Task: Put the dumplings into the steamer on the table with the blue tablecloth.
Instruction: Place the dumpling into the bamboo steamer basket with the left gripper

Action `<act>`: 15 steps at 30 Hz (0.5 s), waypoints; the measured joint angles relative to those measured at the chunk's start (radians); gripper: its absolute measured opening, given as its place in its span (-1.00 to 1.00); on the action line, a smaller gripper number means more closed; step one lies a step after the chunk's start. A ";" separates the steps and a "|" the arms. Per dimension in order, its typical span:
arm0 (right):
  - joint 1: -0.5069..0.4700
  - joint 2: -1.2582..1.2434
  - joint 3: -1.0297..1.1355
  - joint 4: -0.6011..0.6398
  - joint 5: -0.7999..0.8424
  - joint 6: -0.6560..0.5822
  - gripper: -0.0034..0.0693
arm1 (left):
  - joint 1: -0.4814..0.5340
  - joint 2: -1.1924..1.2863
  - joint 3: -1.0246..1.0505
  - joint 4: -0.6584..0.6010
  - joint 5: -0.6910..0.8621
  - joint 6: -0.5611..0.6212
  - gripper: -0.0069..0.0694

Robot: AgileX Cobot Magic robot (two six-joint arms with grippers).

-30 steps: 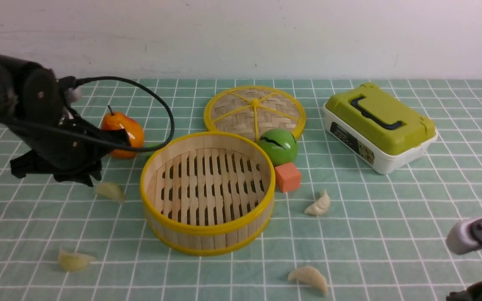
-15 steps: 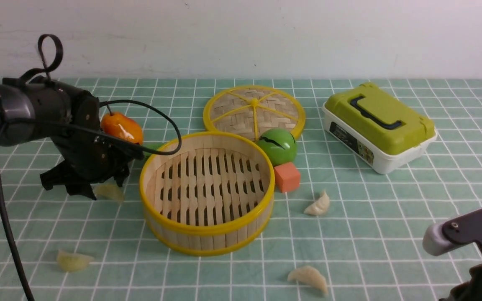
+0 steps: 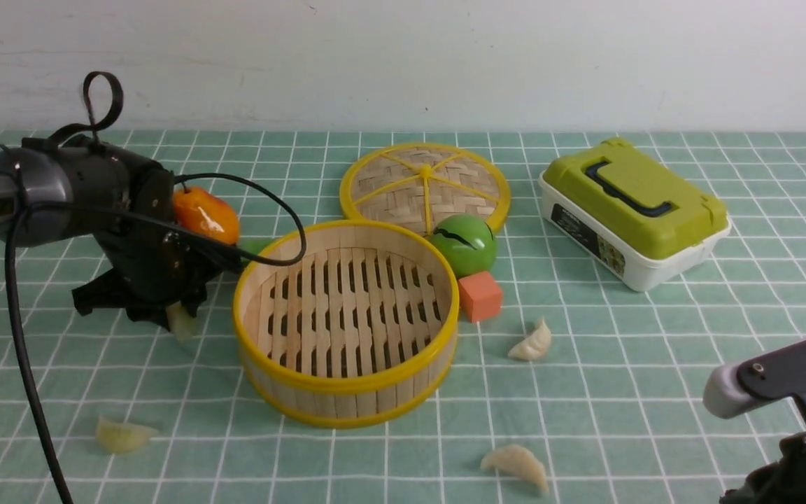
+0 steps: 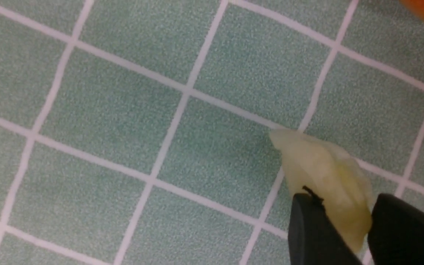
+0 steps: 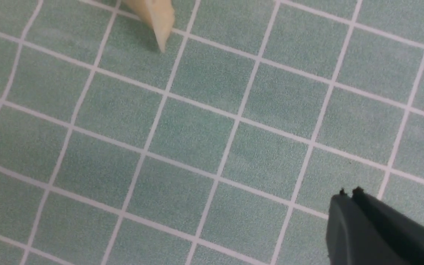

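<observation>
Yellow rim (image 3: 347,383) borders open green cloth (image 3: 641,420).

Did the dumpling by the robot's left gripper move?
Yes, the dumpling turned: its right end swung away from the steamer, so now it points more toward the robot.

From between the arms, my front camera looked forward and down across the whole cloth (image 3: 620,420). My left wrist camera looked down close on one dumpling (image 4: 326,180), which the front view shared; my right looked down on gridded cloth, farther off.
</observation>
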 joint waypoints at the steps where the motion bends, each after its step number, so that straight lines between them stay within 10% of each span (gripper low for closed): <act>1: 0.000 0.000 0.000 0.000 -0.004 0.000 -0.89 | 0.000 -0.021 0.001 -0.009 0.006 0.023 -0.30; 15: 0.000 0.000 0.000 0.008 -0.087 -0.002 -0.87 | -0.178 -0.141 0.000 -0.379 -0.044 0.541 -0.31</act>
